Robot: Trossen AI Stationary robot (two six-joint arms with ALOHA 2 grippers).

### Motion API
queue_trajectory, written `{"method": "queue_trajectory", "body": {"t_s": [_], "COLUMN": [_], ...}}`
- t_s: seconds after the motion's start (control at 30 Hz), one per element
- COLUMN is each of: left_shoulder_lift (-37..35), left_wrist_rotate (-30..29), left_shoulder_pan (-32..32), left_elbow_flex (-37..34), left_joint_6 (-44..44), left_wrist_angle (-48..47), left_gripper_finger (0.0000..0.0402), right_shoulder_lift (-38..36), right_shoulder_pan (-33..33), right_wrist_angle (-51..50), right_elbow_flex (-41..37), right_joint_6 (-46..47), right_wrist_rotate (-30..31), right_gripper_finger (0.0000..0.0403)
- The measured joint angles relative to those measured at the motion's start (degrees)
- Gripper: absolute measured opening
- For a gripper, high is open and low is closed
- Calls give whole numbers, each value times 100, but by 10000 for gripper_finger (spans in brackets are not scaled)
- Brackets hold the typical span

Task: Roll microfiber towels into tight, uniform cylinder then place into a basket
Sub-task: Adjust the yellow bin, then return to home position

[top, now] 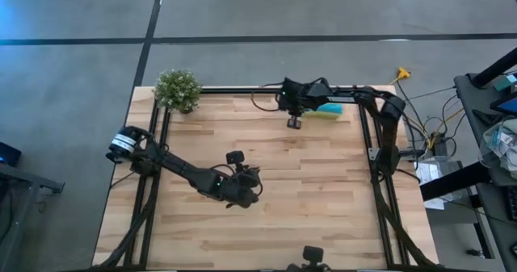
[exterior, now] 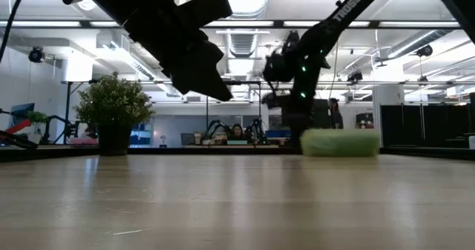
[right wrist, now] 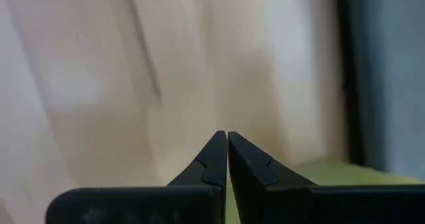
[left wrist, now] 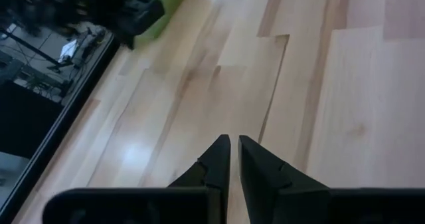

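A rolled lime-green towel (exterior: 340, 142) lies on its side on the table at the far right. From above it shows as a lime-green and turquoise bundle (top: 329, 110). My right gripper (right wrist: 227, 134) is shut and hangs over bare wood just left of that bundle, with lime-green cloth (right wrist: 332, 174) showing beside its fingers. My left gripper (left wrist: 234, 139) is shut over bare wood near the table's middle (top: 242, 193), slanting down and holding nothing. The basket is out of view.
A small potted plant (top: 178, 89) stands at the far left corner. Black frame rails (top: 367, 143) run along the table's left, right and far sides. Cables and equipment (top: 440, 139) lie beyond the right rail. Bare wood (top: 307, 207) spreads across the near half.
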Motion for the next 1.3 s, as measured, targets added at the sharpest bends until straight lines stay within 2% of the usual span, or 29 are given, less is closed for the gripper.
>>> {"method": "queue_trajectory", "body": {"t_s": [0.1,0.47,0.67,0.77,0.97,1.3], "left_shoulder_lift": [0,0,0,0,0,0], "left_wrist_rotate": [37,43,41,41,39,34], "left_shoulder_pan": [-4,-2,-2,-2,-2,-2], "left_elbow_flex": [-59,-165,-162,-162,-165,-165], "left_joint_6": [-21,-290,-292,-292,-292,-279], "left_wrist_angle": [14,17,22,30,41,58], "left_gripper_finger": [15,15,15,15,15,15], "right_shoulder_lift": [-9,-856,-1252,-1373,-1518,-1490], "right_shoulder_pan": [-41,-268,-670,-853,-988,-1005], "right_wrist_angle": [-488,-599,-103,264,687,677], "right_elbow_flex": [-19,-1012,-1644,-1827,-1978,-1892], "right_joint_6": [109,251,105,-34,-211,-190], "right_wrist_rotate": [130,127,552,520,524,557], "right_gripper_finger": [9,9,9,9,9,9]}}
